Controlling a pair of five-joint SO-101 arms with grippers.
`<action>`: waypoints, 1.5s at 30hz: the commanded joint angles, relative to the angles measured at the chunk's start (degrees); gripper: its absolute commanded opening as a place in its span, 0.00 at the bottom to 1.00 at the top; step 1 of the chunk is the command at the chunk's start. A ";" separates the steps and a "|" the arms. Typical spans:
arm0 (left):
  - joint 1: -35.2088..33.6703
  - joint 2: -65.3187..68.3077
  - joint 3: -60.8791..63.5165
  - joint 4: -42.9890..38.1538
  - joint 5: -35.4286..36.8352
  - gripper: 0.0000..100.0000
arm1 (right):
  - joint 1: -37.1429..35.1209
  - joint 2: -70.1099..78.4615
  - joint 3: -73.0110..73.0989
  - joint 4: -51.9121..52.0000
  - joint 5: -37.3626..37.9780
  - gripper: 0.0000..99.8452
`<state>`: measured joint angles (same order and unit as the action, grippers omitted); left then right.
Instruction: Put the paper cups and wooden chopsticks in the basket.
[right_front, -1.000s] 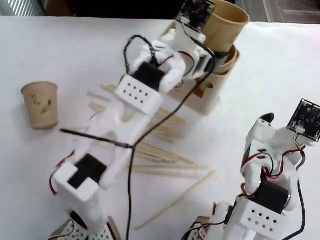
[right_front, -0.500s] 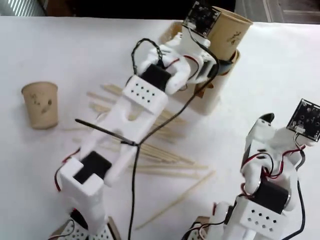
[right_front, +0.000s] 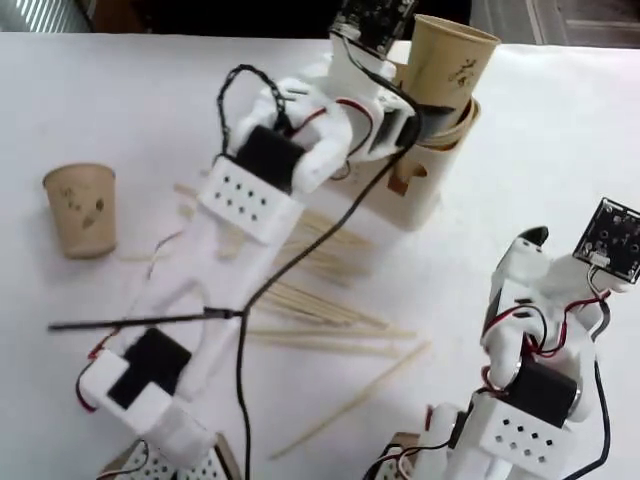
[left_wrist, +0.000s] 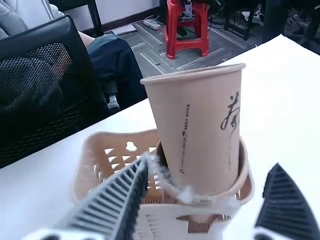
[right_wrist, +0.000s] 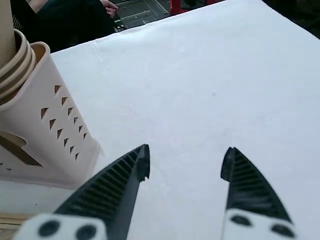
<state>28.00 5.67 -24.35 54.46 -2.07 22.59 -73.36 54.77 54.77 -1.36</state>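
A tan paper cup (right_front: 450, 60) (left_wrist: 200, 130) stands nested in other cups inside the cream basket (right_front: 425, 195) (left_wrist: 100, 160) at the table's far side. My left gripper (right_front: 405, 115) (left_wrist: 210, 167) is open just in front of that cup, one finger on each side and neither touching it. A second paper cup (right_front: 80, 210) lies on its side on the table at the left. Wooden chopsticks (right_front: 325, 305) lie scattered mid-table, partly under the left arm. My right gripper (right_front: 525, 255) (right_wrist: 185, 157) hangs open and empty over bare table, to the right of the basket (right_wrist: 50, 115).
A black cable (right_front: 250, 300) trails along the left arm over the chopsticks. Rims of stacked cups (right_wrist: 15, 62) show above the basket wall. White table (right_front: 560, 150) stretches right of the basket. A black office chair (left_wrist: 40, 85) stands beyond the table's far edge.
The left arm swung the cup over the basket, set it upright into the nested cups and let go. Its elbow has dropped and shifted left. The right arm has stayed put.
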 joint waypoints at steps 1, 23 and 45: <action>-1.01 -4.53 -0.09 1.85 -2.81 0.35 | 0.22 -0.84 -0.26 -0.75 -0.44 0.24; -1.89 -1.19 19.96 -17.41 -4.31 0.24 | 0.22 -1.27 0.62 -1.01 -0.26 0.24; -11.47 -24.22 18.37 0.00 -7.38 0.24 | -1.80 -1.19 0.79 -0.84 0.00 0.24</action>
<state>21.58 -14.73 -3.25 52.53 -9.54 21.98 -73.89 55.82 54.77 -1.36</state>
